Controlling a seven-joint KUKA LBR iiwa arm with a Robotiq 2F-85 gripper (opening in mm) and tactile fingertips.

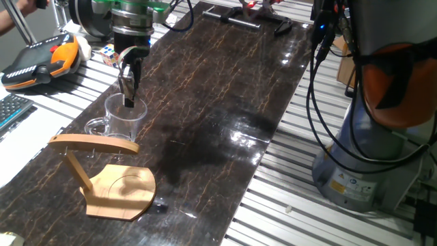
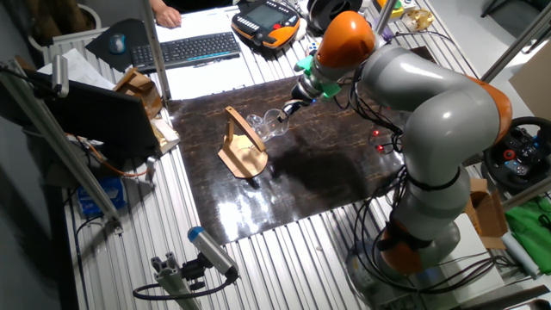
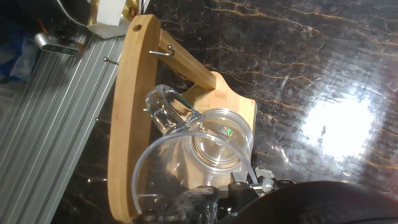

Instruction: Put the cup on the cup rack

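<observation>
Your gripper (image 1: 128, 87) is clamped on the rim of the cup (image 1: 121, 117), held just above the cup rack (image 1: 109, 174) with its handle near the top bar; misjudge the hook and the slick glass could knock the rack or slip free.

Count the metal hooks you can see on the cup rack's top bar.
About 6. In the hand view, one hook sits beside the slanted post with two more further along that side, and about three poke out on the bar's opposite side. The cup may hide more further along the cup rack.
</observation>
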